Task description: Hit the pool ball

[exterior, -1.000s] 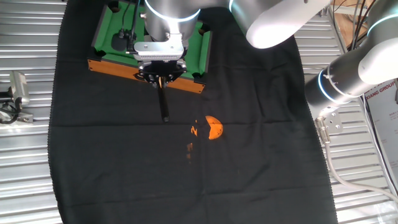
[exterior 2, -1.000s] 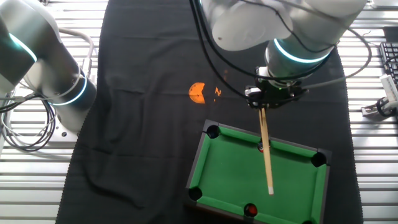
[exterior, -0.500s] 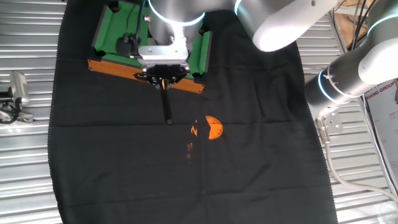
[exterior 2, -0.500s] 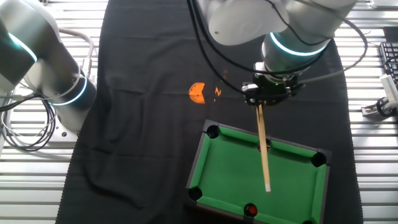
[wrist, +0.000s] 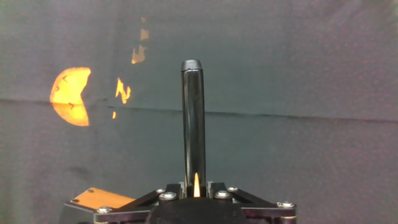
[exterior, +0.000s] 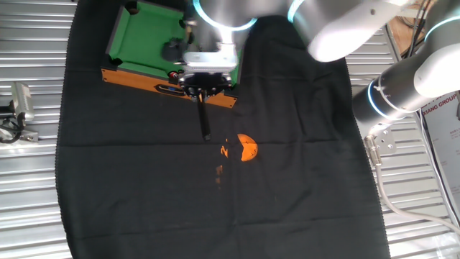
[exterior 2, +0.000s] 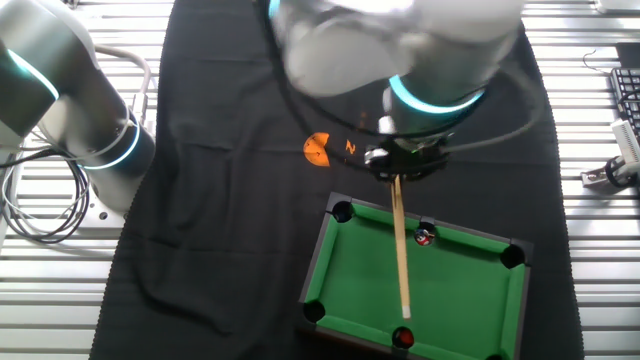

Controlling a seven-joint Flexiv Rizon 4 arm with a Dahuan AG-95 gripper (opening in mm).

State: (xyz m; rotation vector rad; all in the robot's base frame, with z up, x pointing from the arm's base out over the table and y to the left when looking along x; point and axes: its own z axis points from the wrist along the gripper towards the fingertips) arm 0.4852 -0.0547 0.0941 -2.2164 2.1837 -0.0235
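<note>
The small green toy pool table (exterior 2: 470, 290) lies on a black cloth. The pool ball (exterior 2: 424, 237), tiny, bright red with a white spot, sits in the far rail's middle pocket. My gripper (exterior 2: 402, 168) hangs over the table's far rail, shut on a cue stick (exterior 2: 401, 250). The cue's pale shaft stretches over the felt and passes just left of the ball. In the one fixed view the gripper (exterior: 207, 88) stands at the table's (exterior: 144, 32) orange front edge, and the cue's dark butt (exterior: 205, 122) points out over the cloth. The hand view shows that butt (wrist: 193, 118) upright between the jaws.
A darker red ball (exterior 2: 403, 338) lies at the near middle pocket. An orange light patch (exterior 2: 317, 149) glows on the black cloth (exterior: 144, 187) beside the table; it also shows in the hand view (wrist: 69, 96). A second robot arm's base (exterior 2: 100, 150) stands at the left.
My gripper and the cue have shifted sideways along the table's rail, left in the other fixed view. The pool ball, earlier under the cue's shaft, now shows just right of it.
</note>
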